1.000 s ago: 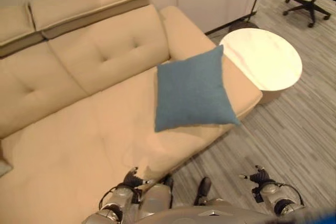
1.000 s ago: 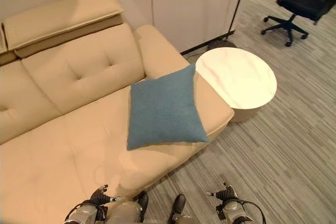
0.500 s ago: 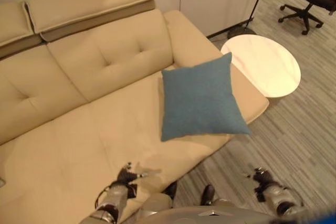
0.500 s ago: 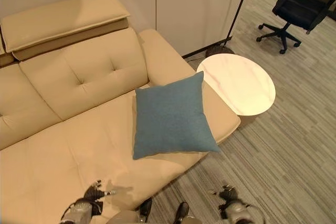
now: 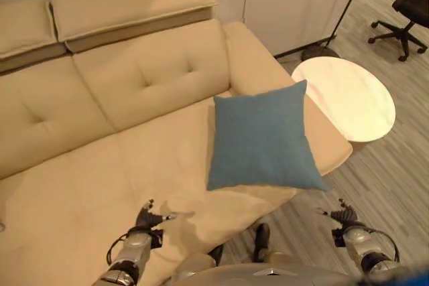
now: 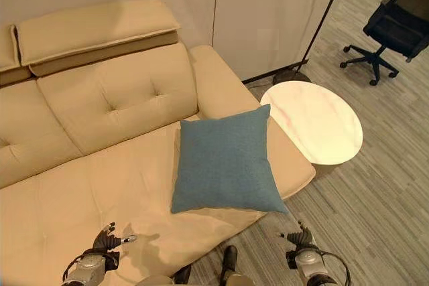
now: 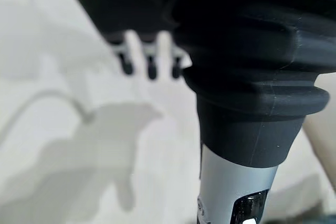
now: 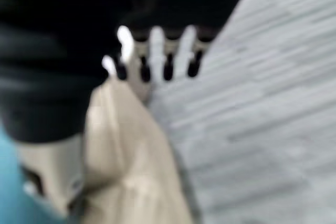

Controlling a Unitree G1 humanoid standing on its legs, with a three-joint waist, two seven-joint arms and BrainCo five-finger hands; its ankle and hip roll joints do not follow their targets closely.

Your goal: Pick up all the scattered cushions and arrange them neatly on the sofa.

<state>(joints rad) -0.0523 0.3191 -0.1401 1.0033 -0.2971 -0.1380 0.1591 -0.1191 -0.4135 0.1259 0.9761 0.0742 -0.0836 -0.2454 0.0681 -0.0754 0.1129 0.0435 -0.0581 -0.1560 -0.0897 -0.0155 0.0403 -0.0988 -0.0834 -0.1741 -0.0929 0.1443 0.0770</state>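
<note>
The square blue fabric cushion stays at our beige leather sofa's right end; our left robot hand has drifted left, our right robot hand right, both with fingers spread and empty.

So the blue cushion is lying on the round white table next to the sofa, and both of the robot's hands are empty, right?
Not quite. The blue cushion lies on the sofa seat, at the end beside the round white table, not on the table; the right eye view shows this. The rest holds: the left hand and right hand are both empty.
</note>
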